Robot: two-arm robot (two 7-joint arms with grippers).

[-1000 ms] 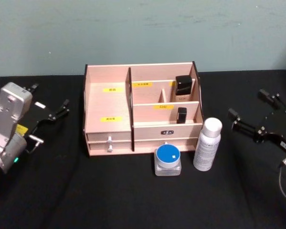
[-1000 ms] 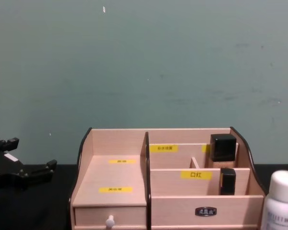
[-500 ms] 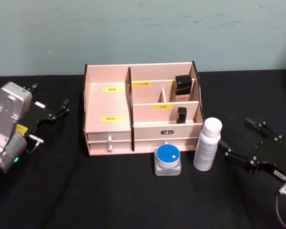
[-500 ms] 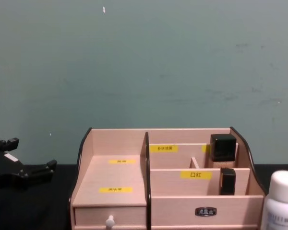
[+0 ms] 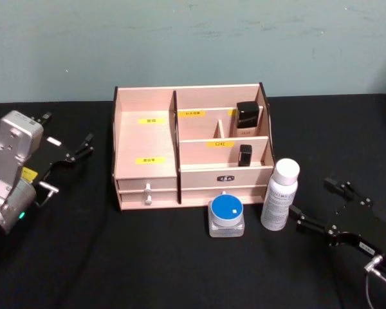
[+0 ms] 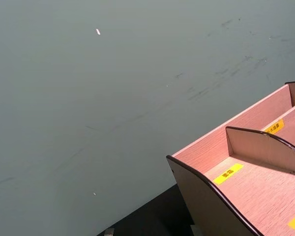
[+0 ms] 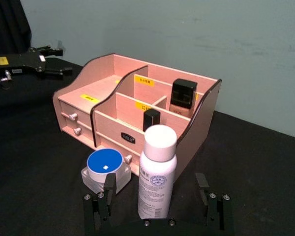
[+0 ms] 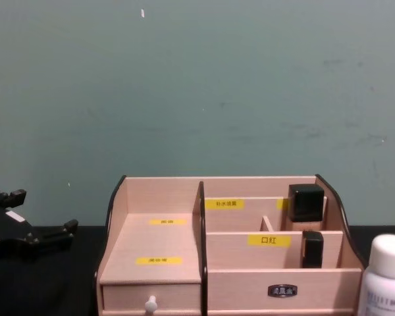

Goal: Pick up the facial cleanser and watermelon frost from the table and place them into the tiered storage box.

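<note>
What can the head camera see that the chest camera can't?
The head camera adds the blue-lid jar in front of the box, the whole white bottle, the open right gripper just right of it, and the black table in front. The chest camera adds the wall higher up, with a tiny white speck. Both share the box, the black-capped bottle and small black tube inside it, the white bottle's cap, and the open left gripper off to the box's left.
</note>
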